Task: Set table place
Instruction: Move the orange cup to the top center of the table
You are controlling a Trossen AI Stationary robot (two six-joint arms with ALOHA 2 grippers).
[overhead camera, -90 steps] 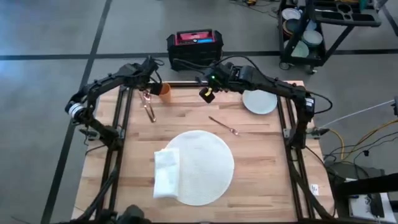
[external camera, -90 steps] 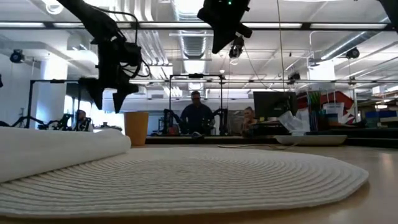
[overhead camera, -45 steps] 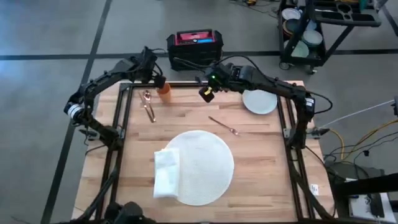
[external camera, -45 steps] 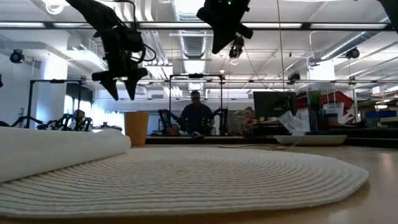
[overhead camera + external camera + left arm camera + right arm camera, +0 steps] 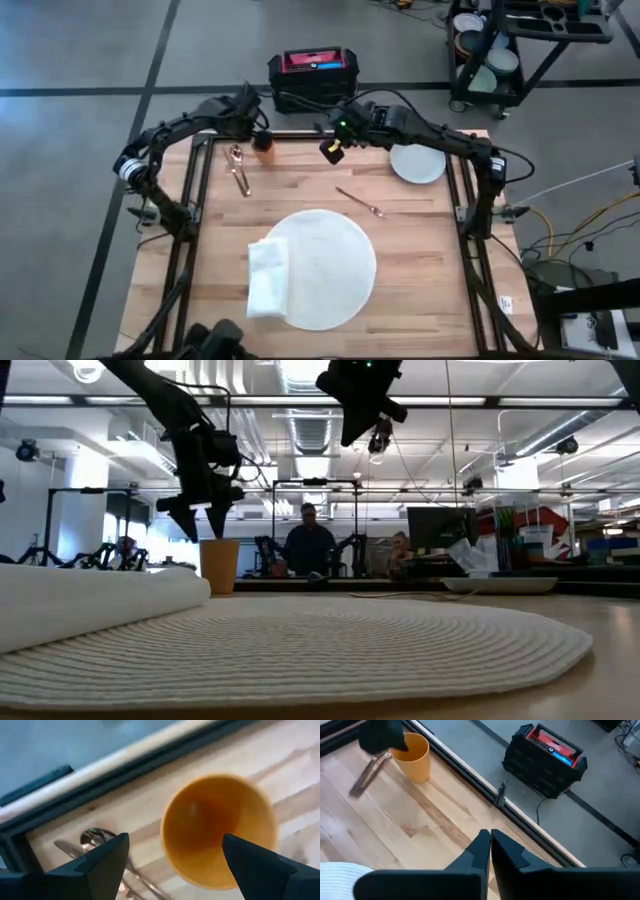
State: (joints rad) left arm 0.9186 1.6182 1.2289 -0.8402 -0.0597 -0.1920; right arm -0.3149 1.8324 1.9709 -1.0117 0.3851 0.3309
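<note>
An orange cup (image 5: 263, 146) stands upright on the table (image 5: 420, 270) near its far left corner. My left gripper (image 5: 175, 842) hangs open just above the cup (image 5: 217, 830), one finger on each side of its rim; in the low view the gripper (image 5: 198, 525) ends right over the cup (image 5: 220, 565). My right gripper (image 5: 333, 150) hovers shut, high over the far middle of the table. The white round mat (image 5: 322, 268) lies at the near centre. A pale plate (image 5: 417, 163) sits at the far right.
A spoon and another utensil (image 5: 239, 170) lie left of the cup. A fork (image 5: 360, 202) lies between mat and plate. A folded white napkin (image 5: 267, 278) rests on the mat's left edge. A black and red case (image 5: 310, 75) stands on the floor beyond the far edge.
My left gripper has gone toward the table's right edge, from beside the cup to over it, and has come down close to its rim. The cup has stayed in place.
</note>
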